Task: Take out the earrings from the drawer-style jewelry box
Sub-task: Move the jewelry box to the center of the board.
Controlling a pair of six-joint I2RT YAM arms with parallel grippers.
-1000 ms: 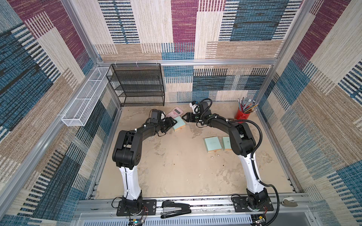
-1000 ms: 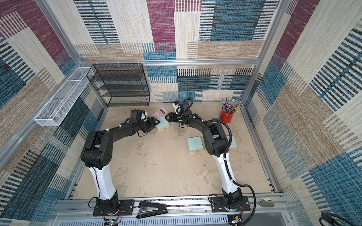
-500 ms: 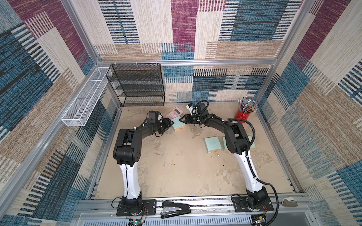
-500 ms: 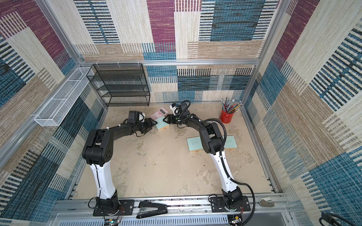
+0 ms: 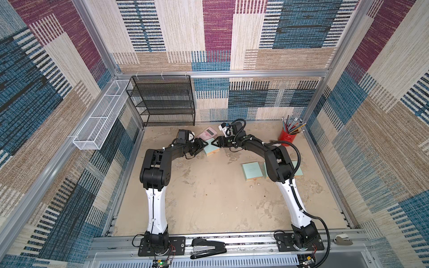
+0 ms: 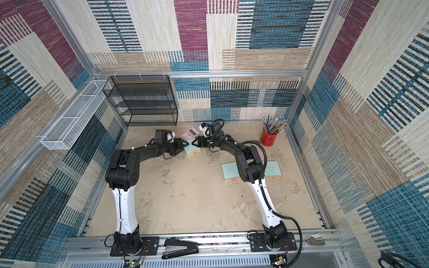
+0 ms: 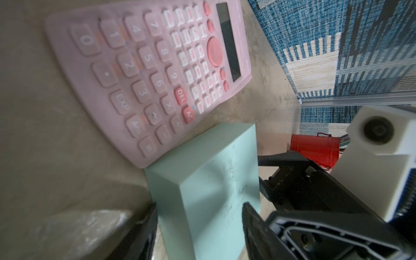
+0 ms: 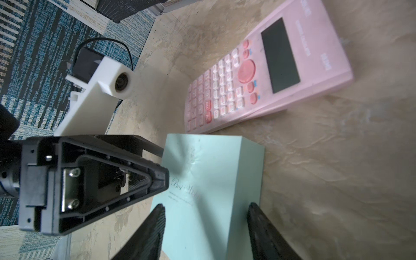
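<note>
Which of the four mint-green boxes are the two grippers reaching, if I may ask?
The back box beside the pink calculator; the left gripper and right gripper flank it. The other three boxes lie together farther forward, away from both grippers.

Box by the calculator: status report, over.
Left claw and right claw straddle box from opposite sides, grip unclear. Box closed, drawer not out. Calculator close beside it, claws near nose to nose.

Pink calculator (image 5: 208,133), red pencil cup (image 5: 287,138), black mesh shelf (image 5: 162,102), stapler (image 5: 208,248).
</note>
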